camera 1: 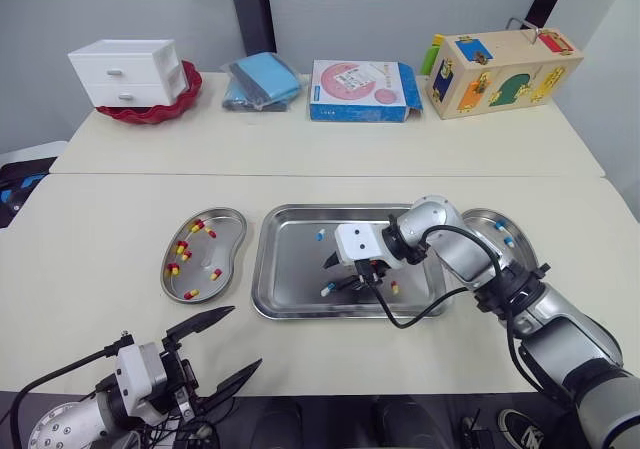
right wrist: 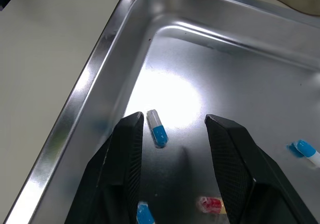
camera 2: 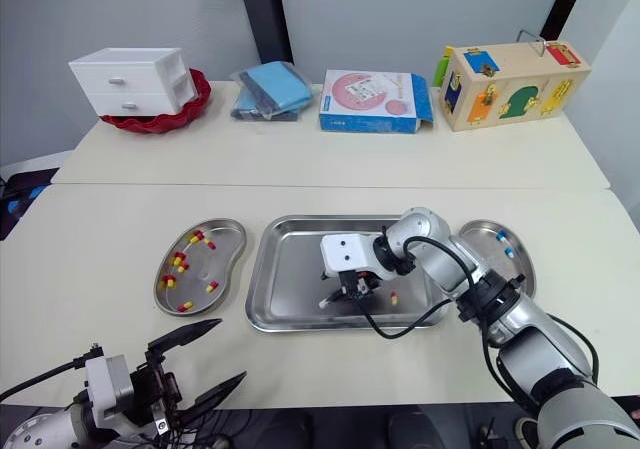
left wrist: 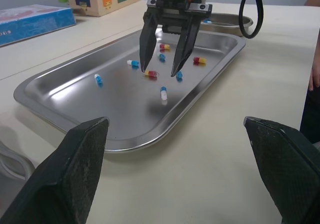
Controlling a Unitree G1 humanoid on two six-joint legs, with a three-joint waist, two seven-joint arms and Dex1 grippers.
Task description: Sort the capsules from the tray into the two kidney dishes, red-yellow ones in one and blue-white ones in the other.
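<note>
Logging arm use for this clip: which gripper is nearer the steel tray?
Right. The right gripper hangs inside the tray, open over capsules; the left gripper hovers off the tray's near-left corner, open.

Even, diffuse light is falling from overhead across the pale table [camera 1: 120, 219], keeping both head views bright from edge to edge. Shadows are lying soft and short; a faint one is pooling under the right gripper [camera 1: 338, 274] at the centre of the frame. The steel tray [camera 1: 290, 304] is mirroring the room in grey and white streaks, and the kidney dish [camera 1: 228, 221] left of centre is catching thin highlights along its rim. In the right wrist view a hard white glare patch is blooming on the tray floor just beside a blue-white capsule [right wrist: 157, 128]. In the left wrist view the fingers [left wrist: 75, 179] of the left gripper [camera 1: 244, 337] are looming as dark, nearly featureless masses against the lit tabletop.
</note>
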